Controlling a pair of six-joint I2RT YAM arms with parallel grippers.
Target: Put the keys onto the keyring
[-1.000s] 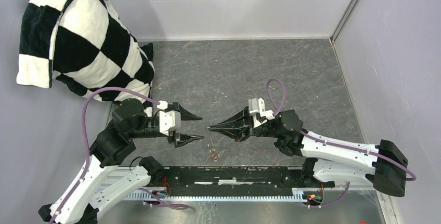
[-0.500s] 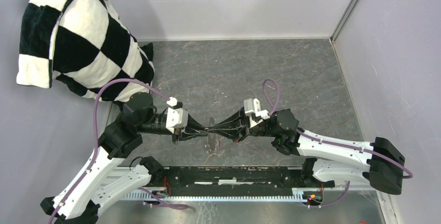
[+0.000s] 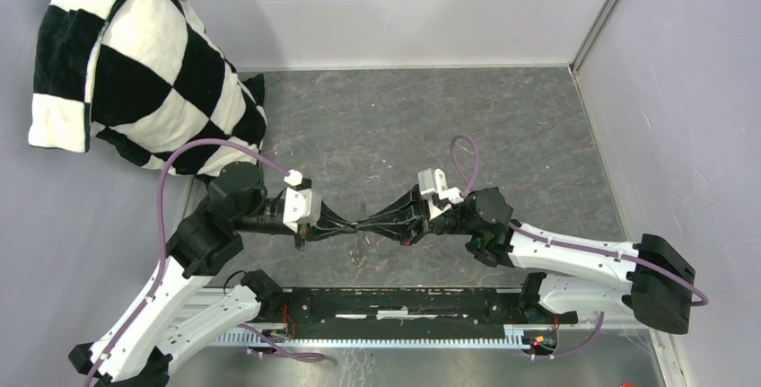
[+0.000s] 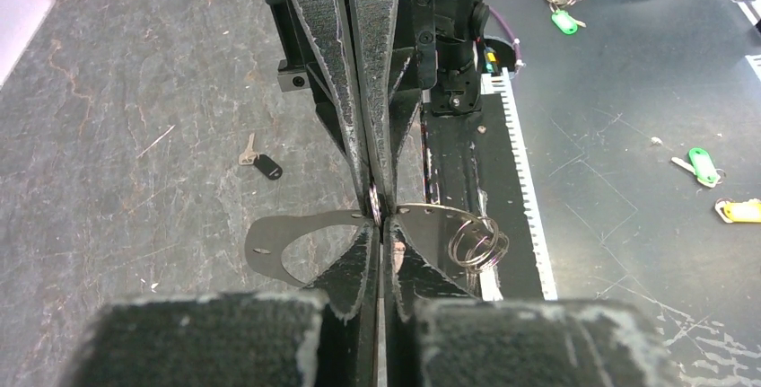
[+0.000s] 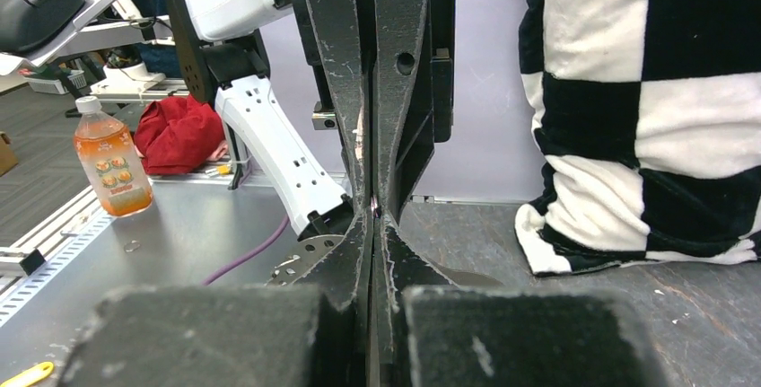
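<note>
Top view: the left gripper [image 3: 350, 226] and the right gripper [image 3: 368, 224] meet tip to tip well above the table [image 3: 404, 127], both with jaws pressed together. What they share is too thin to make out here.

Left wrist view: both grippers pinch the keyring [image 4: 296, 225], a thin silvery band that runs crosswise through the spot where the tips meet. A small coiled ring [image 4: 477, 241] hangs at one end of it. The black-headed key [image 4: 261, 162] lies flat on the table, well apart from the tips and free of the ring. The red one cannot be made out.

Right wrist view: the fingers are closed, with a sliver of band beside them.

The step looks like handing the ring from the right gripper to the left. The left grip should stay firm while the right one opens, without twisting the band.
</note>
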